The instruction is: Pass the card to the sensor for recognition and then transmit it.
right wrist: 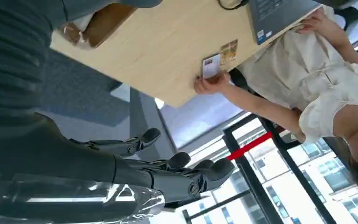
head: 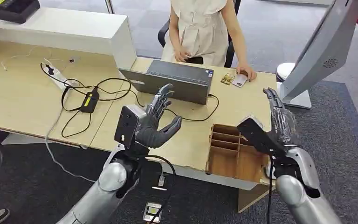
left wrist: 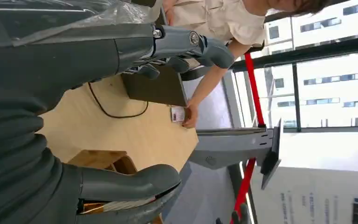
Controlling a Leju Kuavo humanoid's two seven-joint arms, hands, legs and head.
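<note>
- The card lies on the desk in the upper right of the head view, under a person's hand.
- Left hand and right hand are raised, fingers spread, holding nothing.
- I judge step 1, taking the card, is not begun; the right hand must reach forward.

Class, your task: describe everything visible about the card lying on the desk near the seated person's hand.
The card is a small, flat, pale rectangle, with printing too small to read. It lies flat on the light wooden desk near the far edge, just right of the grey laptop. The person's hand rests on its far end, fingers touching it. Beside it lies a smaller yellowish patterned card; the two look edge to edge. Both robot hands, left hand and right hand, are raised well short of it, holding nothing.
</note>
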